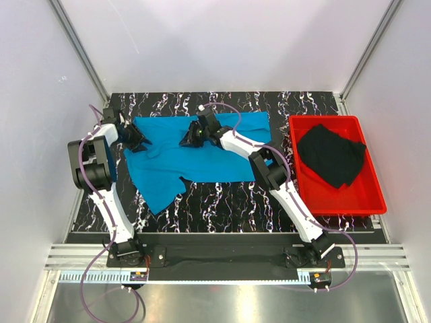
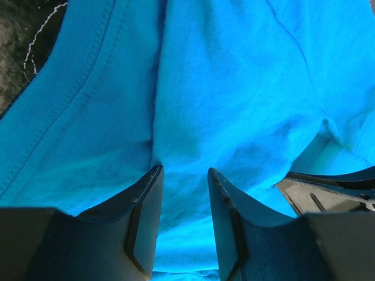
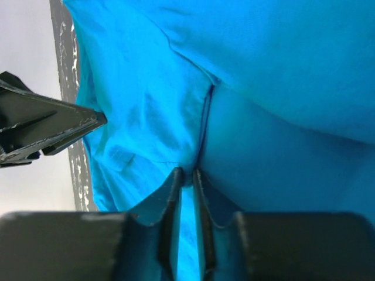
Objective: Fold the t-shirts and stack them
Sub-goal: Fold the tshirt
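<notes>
The sky-blue t-shirt (image 1: 209, 161) lies partly spread and rumpled on the black marbled table, with one corner trailing toward the front left. My left gripper (image 1: 140, 140) is at the shirt's left edge. In the left wrist view its jaws (image 2: 184, 171) stand apart, with blue cloth (image 2: 234, 88) between and under them. My right gripper (image 1: 187, 138) is over the shirt's upper middle. It is shut (image 3: 186, 171) on a thin fold of the blue cloth (image 3: 281, 70). The black t-shirt (image 1: 331, 155) lies crumpled in the red tray.
The red plastic tray (image 1: 340, 205) sits at the table's right side. White walls with metal rails close in the back and both sides. The left gripper's fingers (image 3: 41, 126) show in the right wrist view, close beside the right gripper.
</notes>
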